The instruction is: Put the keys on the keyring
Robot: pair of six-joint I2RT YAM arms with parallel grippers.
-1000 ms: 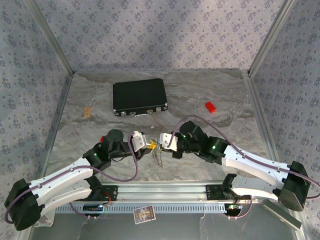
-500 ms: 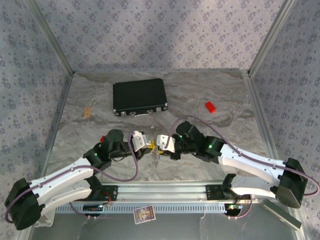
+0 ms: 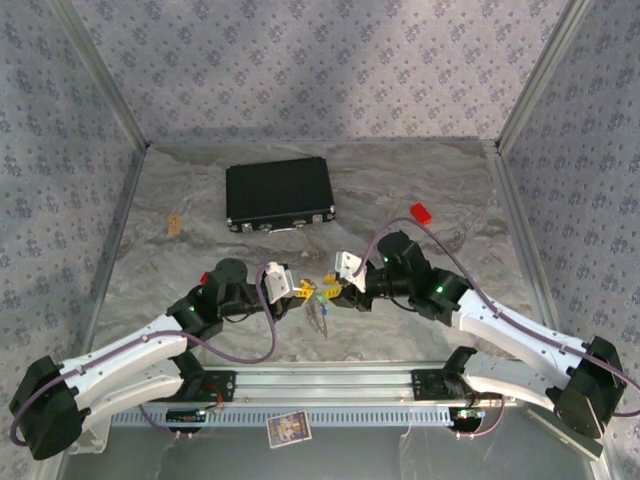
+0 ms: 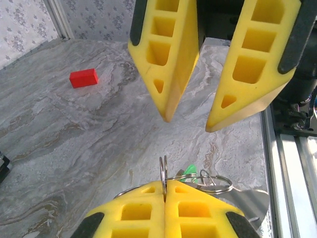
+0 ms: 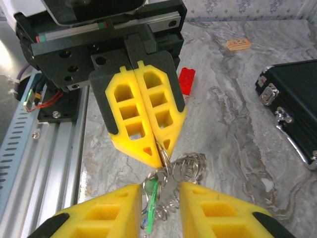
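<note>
Top external view: nearest, the left gripper (image 3: 298,291) and right gripper (image 3: 337,293) are facing each other tip to tip, with the keys (image 3: 321,298) hanging between them. Left wrist view: the left gripper is pinching fully closed on the keyring (image 4: 163,171), and the green key (image 4: 190,171) is dangling just beside its tips. The right gripper's jaws are standing apart just beyond the ring, holding nothing. Farther back, a case (image 3: 278,193) is lying at left and a red block (image 3: 421,213) at right.
</note>
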